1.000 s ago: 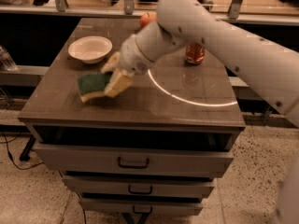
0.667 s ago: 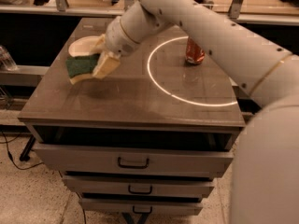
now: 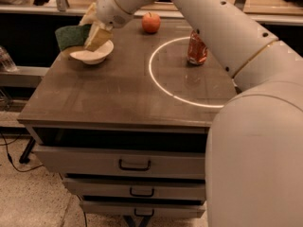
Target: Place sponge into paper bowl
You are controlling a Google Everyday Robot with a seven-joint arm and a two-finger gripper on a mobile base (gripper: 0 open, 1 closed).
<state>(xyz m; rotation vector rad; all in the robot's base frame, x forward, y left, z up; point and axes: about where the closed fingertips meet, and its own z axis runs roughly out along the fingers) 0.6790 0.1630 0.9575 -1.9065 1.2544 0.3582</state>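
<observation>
Closest to the camera is the robot's big white arm point(image 3: 255, 141), filling the right side. Left of it is the front of a drawer cabinet point(image 3: 118, 162) with three dark pull handles stacked up. On the brown tabletop point(image 3: 109, 93) there's a glowing white ring point(image 3: 150, 70), and an orange-red soda can point(image 3: 197, 48) stands upright inside the ring. There's print on the can but I can't read any of it, so no brand. Back left, the gripper point(image 3: 91, 32) is clamped on the sponge point(image 3: 70, 36), green scouring side up and tilted, held right over the left part of the paper bowl point(image 3: 102, 53). Can't tell if the sponge's bottom edge touches the rim. Furthest back, an apple point(image 3: 151, 22) sits near the far edge. Compared to a second ago, the sponge has gone from low over the table in front of the bowl to up over it. The bowl and can haven't budged, and the apple now shows clear of the arm.
</observation>
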